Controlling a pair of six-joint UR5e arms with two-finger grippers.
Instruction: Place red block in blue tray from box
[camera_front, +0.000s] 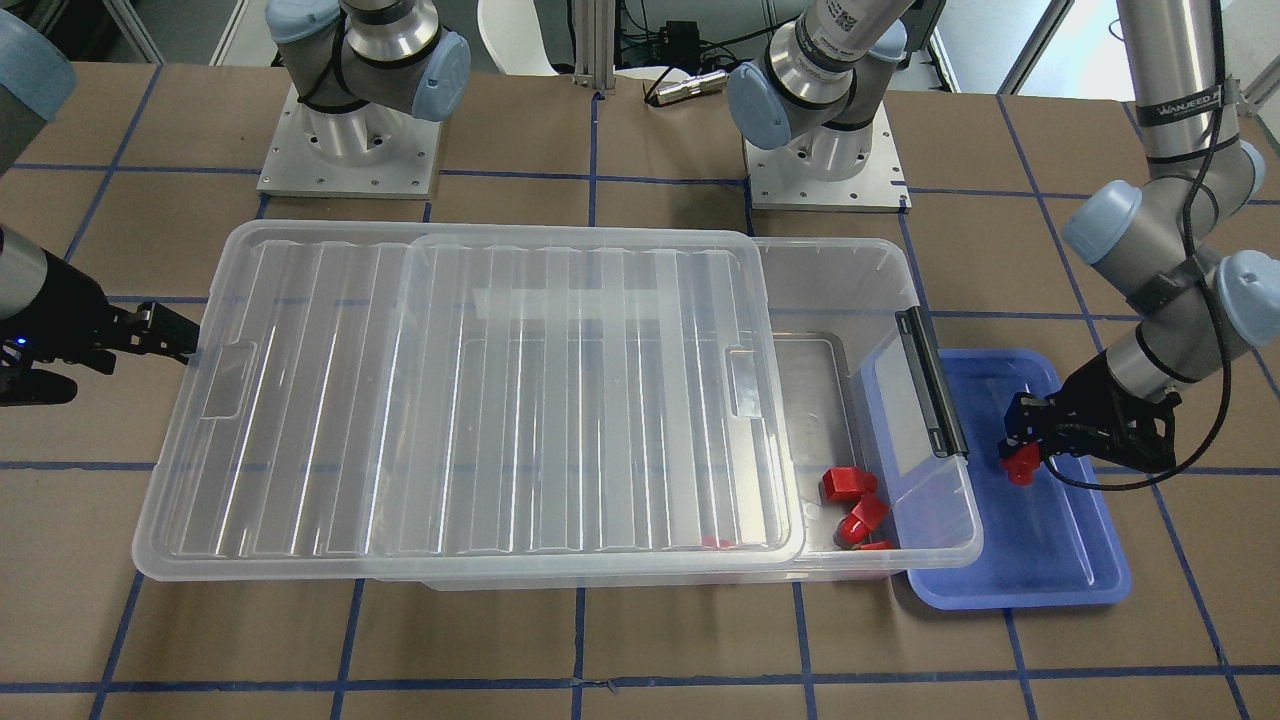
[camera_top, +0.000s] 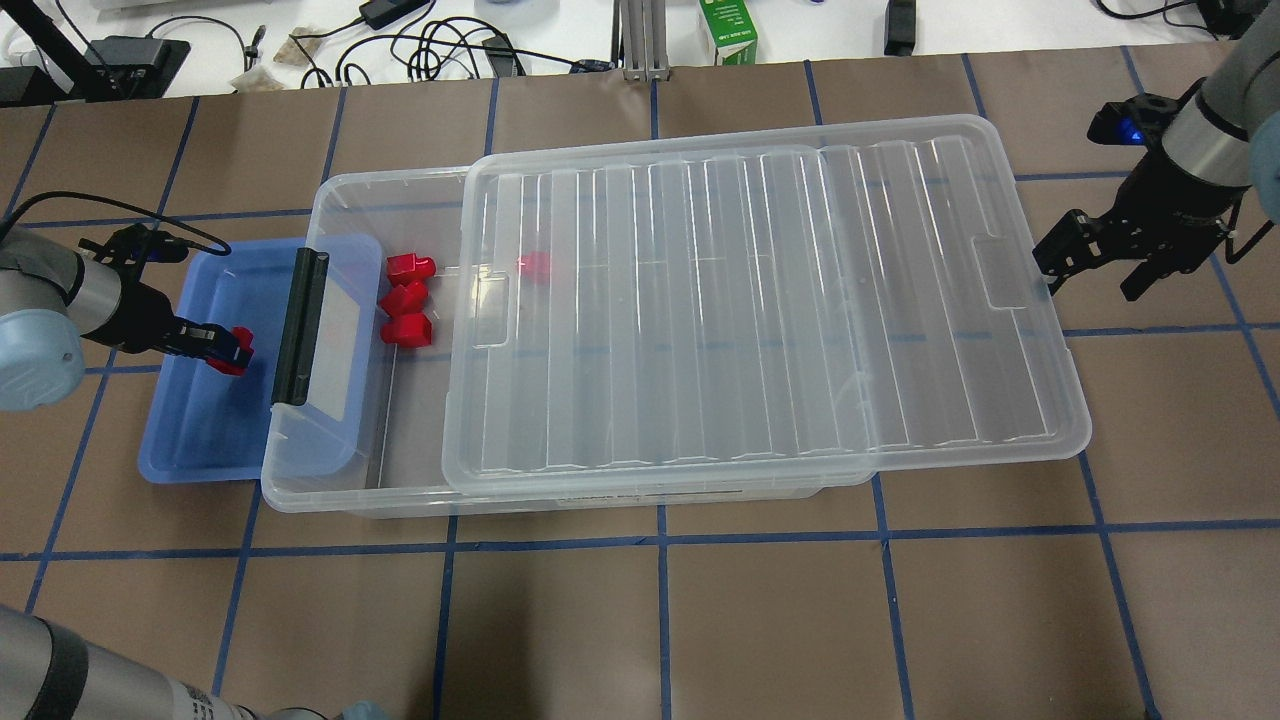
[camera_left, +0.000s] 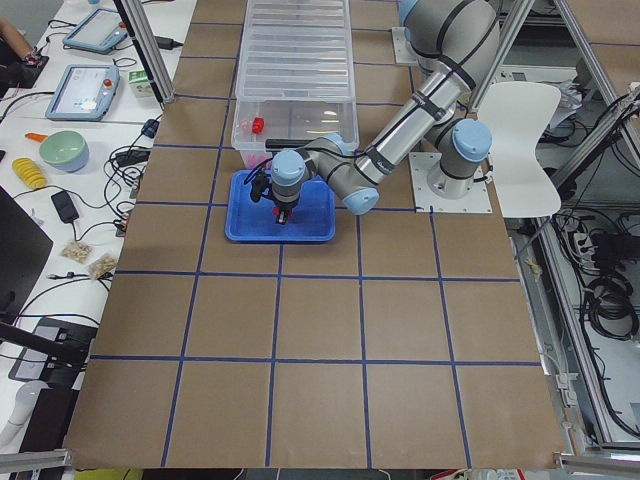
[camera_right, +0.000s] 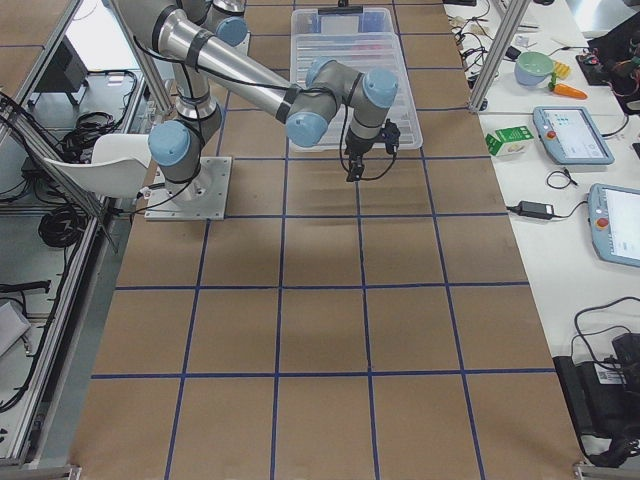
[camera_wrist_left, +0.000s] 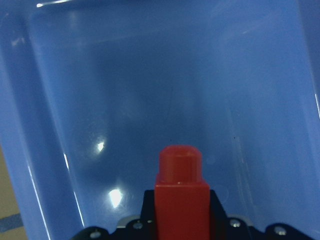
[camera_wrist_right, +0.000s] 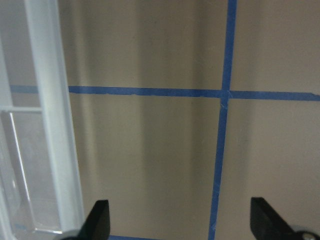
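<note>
Block (camera_wrist_left: 181, 200) being released by the left tool (camera_top: 228, 350), low over the tray (camera_front: 1080, 575).
Placing is the step in hand, and nearly done, I judge: tray floor lies right beneath the tool's tips, though contact cannot be told. Next calls for rising straight, clear of the box (camera_front: 880, 262) wall just beside the tool. Spare blocks (camera_top: 405, 300) lie beyond that wall. Right tool (camera_wrist_right: 182, 220) hangs released, jaws wide, over the table (camera_wrist_right: 150, 150) beside the lid (camera_top: 760, 300).

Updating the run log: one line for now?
left gripper releasing red block | over blue tray | right gripper open beside lid
</note>
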